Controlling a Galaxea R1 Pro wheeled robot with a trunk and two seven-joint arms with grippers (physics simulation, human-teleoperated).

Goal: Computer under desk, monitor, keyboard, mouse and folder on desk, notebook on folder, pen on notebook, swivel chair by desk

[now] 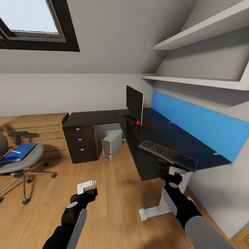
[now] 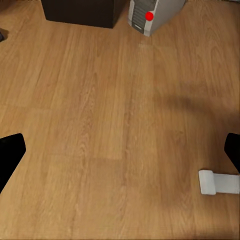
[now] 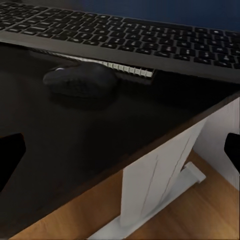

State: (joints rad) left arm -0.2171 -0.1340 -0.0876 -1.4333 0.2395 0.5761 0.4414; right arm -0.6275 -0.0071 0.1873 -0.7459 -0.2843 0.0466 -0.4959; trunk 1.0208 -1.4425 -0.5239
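Attic bedroom, wooden floor (image 1: pixel 114 207). The desk (image 1: pixel 162 138) carries the monitor (image 1: pixel 134 103), the keyboard (image 1: pixel 168 154) and, tucked under the keyboard's near edge, the mouse (image 3: pixel 80 80). The computer (image 1: pixel 111 144) stands beneath. The folder (image 1: pixel 18 152) lies on the swivel chair (image 1: pixel 20 162). Left gripper (image 1: pixel 86 186) hangs over the floor, fingers apart; right gripper (image 1: pixel 174 171) reaches the desk edge, fingers apart.

Black surface (image 1: pixel 103 117): monitor (image 1: pixel 134 103) upright at corner, keyboard (image 1: pixel 168 154) near front edge with mouse (image 3: pixel 80 80) tucked beside it; computer (image 1: pixel 111 144) beneath; blue folder (image 1: pixel 17 152) on swivel chair (image 1: pixel 21 162).
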